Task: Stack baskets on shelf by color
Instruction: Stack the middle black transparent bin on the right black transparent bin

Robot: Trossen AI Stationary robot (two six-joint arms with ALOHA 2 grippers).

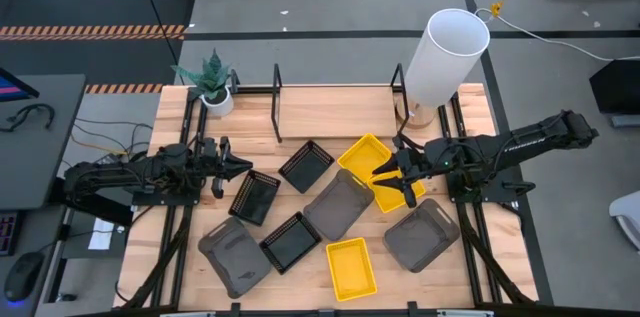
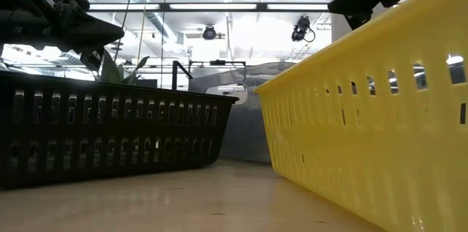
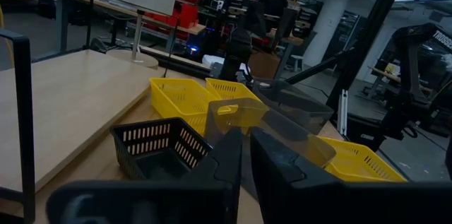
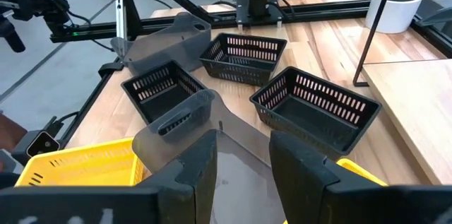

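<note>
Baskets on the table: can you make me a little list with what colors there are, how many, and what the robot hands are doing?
yellow baskets: three
black baskets: three
grey baskets: three
shelf: no baskets on it; a white cylinder stands at its end
plant: table corner by the shelf
left gripper: shut, holding nothing, beside a black basket
right gripper: open, over a yellow basket

No readable text, labels, brands or numbers on the baskets. Faint white marks on a dark arm part (image 3: 439, 37) in the left wrist view, too blurred to read.
</note>
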